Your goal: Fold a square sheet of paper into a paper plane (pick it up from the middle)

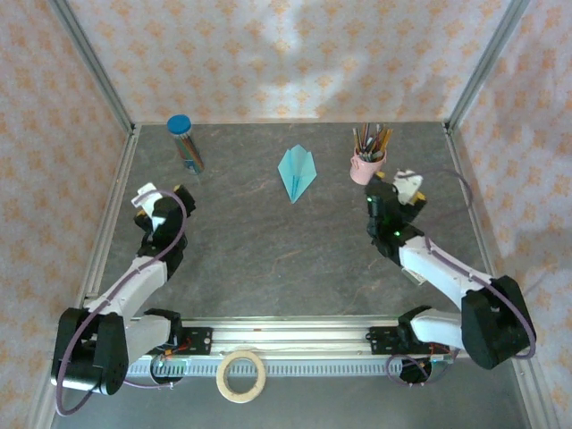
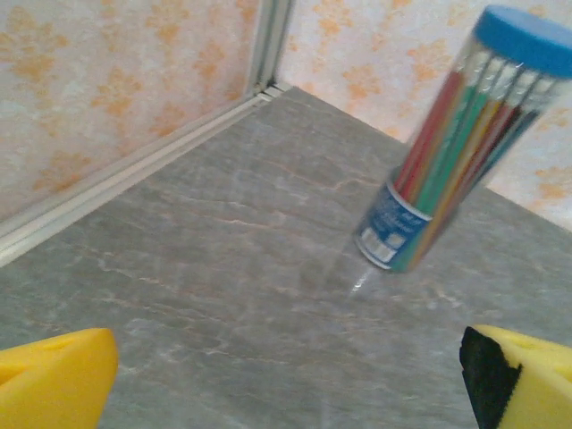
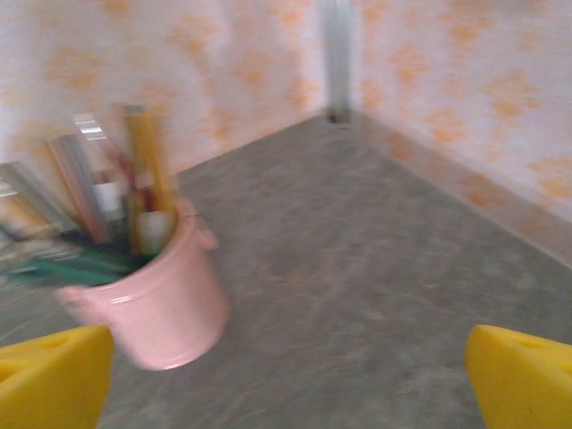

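The square sheet of paper lies folded into a light turquoise paper plane [image 1: 297, 172], a pointed dart with a centre ridge, flat on the grey table at the back middle, tip toward the near side. Neither gripper touches it. My left gripper [image 1: 168, 195] hovers at the left, well apart from the plane; in the left wrist view its yellow fingertips [image 2: 55, 377] stand wide, so the left gripper [image 2: 286, 380] is open over bare table. My right gripper [image 1: 390, 189] sits at the right next to the pink cup, and the right gripper [image 3: 286, 380] is open with nothing between its fingers.
A clear tube of coloured pencils with a blue lid [image 1: 185, 143] [image 2: 450, 143] stands at the back left. A pink cup of pens [image 1: 367, 164] [image 3: 152, 304] stands at the back right, just ahead of my right gripper. A tape roll [image 1: 242, 375] lies by the near rail.
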